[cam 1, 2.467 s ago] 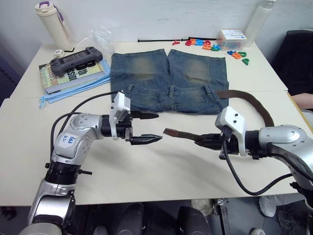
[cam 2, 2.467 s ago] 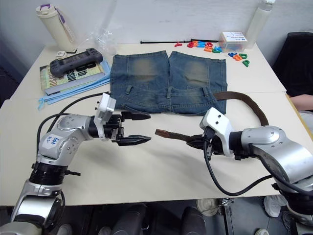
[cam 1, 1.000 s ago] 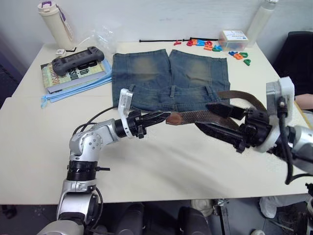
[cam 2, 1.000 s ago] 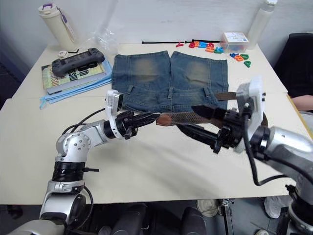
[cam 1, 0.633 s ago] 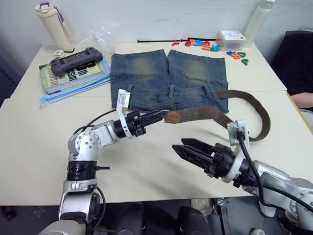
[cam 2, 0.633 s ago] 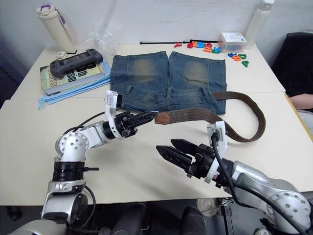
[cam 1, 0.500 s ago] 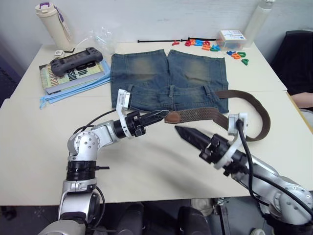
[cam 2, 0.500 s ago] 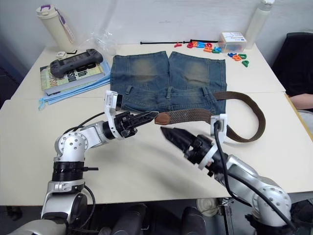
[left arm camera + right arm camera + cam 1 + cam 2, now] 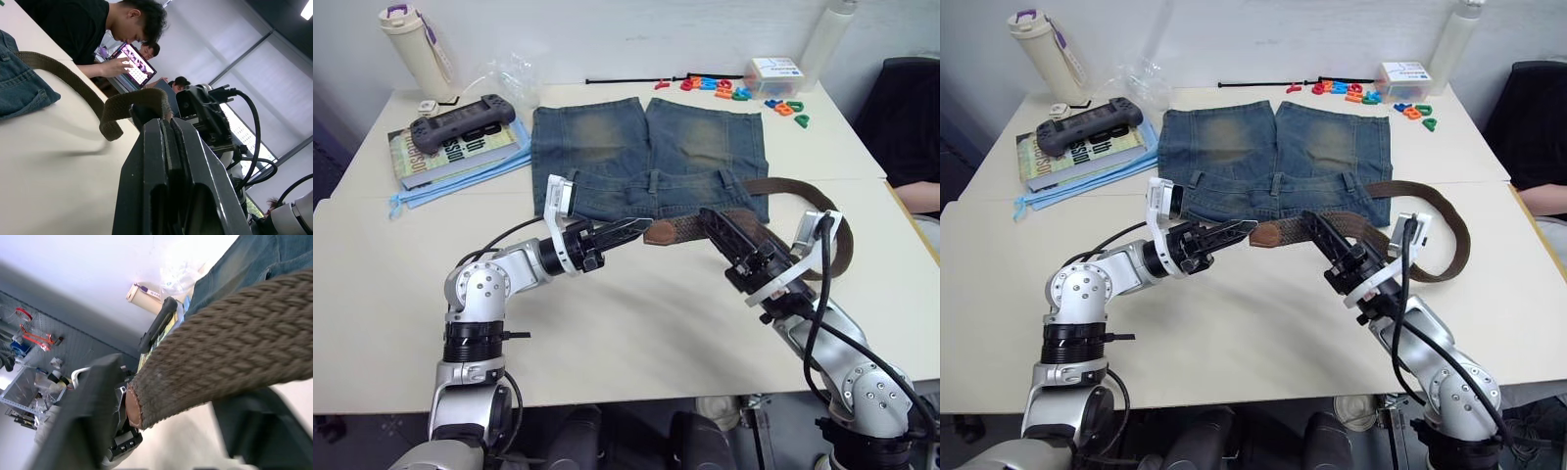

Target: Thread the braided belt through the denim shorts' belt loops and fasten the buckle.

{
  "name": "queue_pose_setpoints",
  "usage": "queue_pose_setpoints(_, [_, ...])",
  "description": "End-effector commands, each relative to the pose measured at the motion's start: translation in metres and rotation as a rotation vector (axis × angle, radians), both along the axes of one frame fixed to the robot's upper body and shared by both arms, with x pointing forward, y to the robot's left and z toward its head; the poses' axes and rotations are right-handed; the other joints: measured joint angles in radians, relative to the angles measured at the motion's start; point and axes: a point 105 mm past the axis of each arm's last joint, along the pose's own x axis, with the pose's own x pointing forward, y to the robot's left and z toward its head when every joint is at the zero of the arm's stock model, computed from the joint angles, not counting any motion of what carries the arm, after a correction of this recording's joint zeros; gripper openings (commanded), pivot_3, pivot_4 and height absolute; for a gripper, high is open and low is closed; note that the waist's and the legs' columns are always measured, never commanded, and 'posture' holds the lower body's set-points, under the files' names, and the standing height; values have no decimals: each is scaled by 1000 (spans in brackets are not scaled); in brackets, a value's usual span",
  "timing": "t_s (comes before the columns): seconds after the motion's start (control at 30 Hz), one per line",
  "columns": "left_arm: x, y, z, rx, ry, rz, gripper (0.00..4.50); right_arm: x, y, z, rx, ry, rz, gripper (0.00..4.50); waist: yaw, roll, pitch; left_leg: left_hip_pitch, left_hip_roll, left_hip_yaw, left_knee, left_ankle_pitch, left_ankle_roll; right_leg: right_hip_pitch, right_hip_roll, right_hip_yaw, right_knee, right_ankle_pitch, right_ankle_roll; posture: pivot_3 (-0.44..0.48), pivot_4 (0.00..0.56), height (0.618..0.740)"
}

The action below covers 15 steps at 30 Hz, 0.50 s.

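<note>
The denim shorts (image 9: 646, 147) lie flat mid-table, waistband toward me, with belt loops (image 9: 653, 180) standing along it. The braided belt (image 9: 685, 231) hangs just in front of the waistband. It curves round on the right (image 9: 847, 245) and runs back to the shorts' right side. My left gripper (image 9: 631, 228) is shut on the belt's tan tip. Just to its right, my right gripper (image 9: 713, 219) is closing on the braided strap (image 9: 220, 352), a finger (image 9: 83, 406) on either side. The buckle is hidden.
At back left, a game controller (image 9: 460, 110) lies on books beside a cream bottle (image 9: 406, 44) and a plastic bag (image 9: 509, 70). Coloured letters (image 9: 734, 90), a white box (image 9: 775, 70) and a thin black cable (image 9: 622, 80) line the far edge. People (image 9: 93, 29) sit beyond the table.
My right gripper dropped toward the table's front edge, then swung back up to the belt and began to close round the strap. The left gripper closed on the tip.
</note>
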Motion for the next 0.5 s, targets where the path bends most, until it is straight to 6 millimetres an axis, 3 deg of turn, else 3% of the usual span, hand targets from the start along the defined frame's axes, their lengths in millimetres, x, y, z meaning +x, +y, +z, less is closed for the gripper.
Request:
queue_pose_setpoints(0.03, [-6, 1, 14, -20, -62, -14, 0, -2, -5, 12, 39, -41, -13, 846, 0, 0, 0, 0, 0, 1, 0, 0, 0, -1, 0, 2, 1, 0, 0, 0, 150, 703])
queue_pose_setpoints(0.07, [-6, 1, 14, -19, -62, -14, 0, -2, -6, 12, 45, -40, -18, 270, 0, 0, 0, 0, 0, 3, 0, 0, 1, -2, 0, 3, 1, 0, 0, 0, 150, 703])
queue_pose_setpoints(0.1, [-6, 2, 14, -19, -61, -13, 0, -2, -7, 13, 50, -38, -22, 9, 0, 0, 0, 0, 0, 4, 0, -1, 1, -2, 0, 4, 2, 0, 0, 0, 150, 703])
queue_pose_setpoints(0.33, [-3, 5, 11, 10, -70, 7, 0, -1, -9, 12, 54, -37, -42, 9, 0, 0, 0, 0, 1, 7, 0, -1, 2, -4, 0, 7, 2, 0, 0, 0, 150, 703])
queue_pose_setpoints(0.37, [-2, 6, 10, 15, -72, 9, 714, -1, -9, 12, 54, -37, -43, 0, 0, 0, 0, 0, 1, 7, 0, -1, 2, -4, 0, 7, 3, 0, 0, 0, 150, 703])
queue_pose_setpoints(0.4, [-2, 8, 9, 31, -86, 8, 883, 0, -9, 12, 51, -35, -50, 0, 0, 0, 0, 0, 1, 7, 0, -1, 2, -4, 0, 7, 2, 0, 0, 0, 150, 703])
queue_pose_setpoints(0.5, [7, 15, 2, 130, -162, 37, 2179, 0, -12, 11, 42, -30, -79, 0, 0, 0, 0, 1, 2, 9, 0, -1, 2, -6, 1, 9, 3, 0, 0, 0, 150, 703])
